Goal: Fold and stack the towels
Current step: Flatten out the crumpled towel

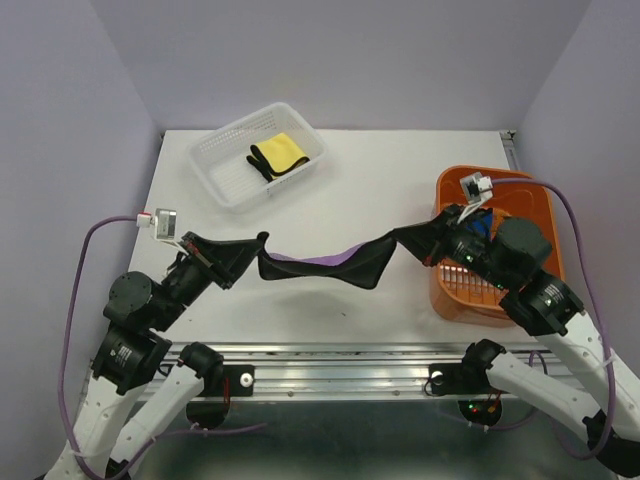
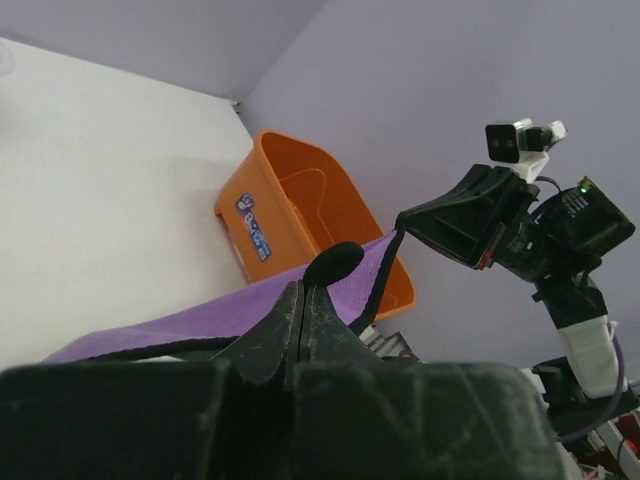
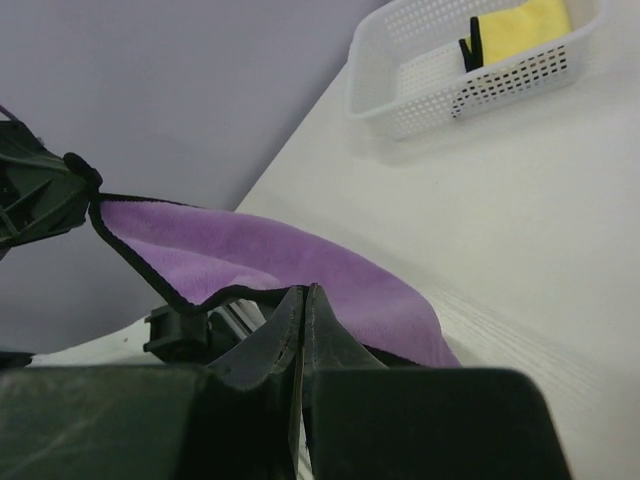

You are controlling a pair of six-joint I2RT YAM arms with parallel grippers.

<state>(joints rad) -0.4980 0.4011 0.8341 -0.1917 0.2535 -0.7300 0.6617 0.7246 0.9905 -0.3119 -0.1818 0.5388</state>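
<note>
A purple towel [image 1: 320, 264] with black edging hangs stretched above the table between my two grippers, sagging in the middle. My left gripper [image 1: 248, 250] is shut on its left corner; in the left wrist view the purple towel [image 2: 220, 310] runs away from the closed left gripper [image 2: 304, 288]. My right gripper [image 1: 408, 240] is shut on the right corner, seen in the right wrist view as the purple towel [image 3: 260, 260] at the right gripper [image 3: 304, 292]. A folded yellow towel [image 1: 278, 155] lies in the white mesh basket [image 1: 225, 172]. A bright blue towel [image 1: 482, 224] shows in the orange basket [image 1: 530, 215].
The white mesh basket sits at the back left of the table; the yellow towel [image 3: 520, 22] shows inside the basket [image 3: 440, 95]. The orange basket [image 2: 290, 210] stands at the right edge, under my right arm. Purple walls close in the back and sides.
</note>
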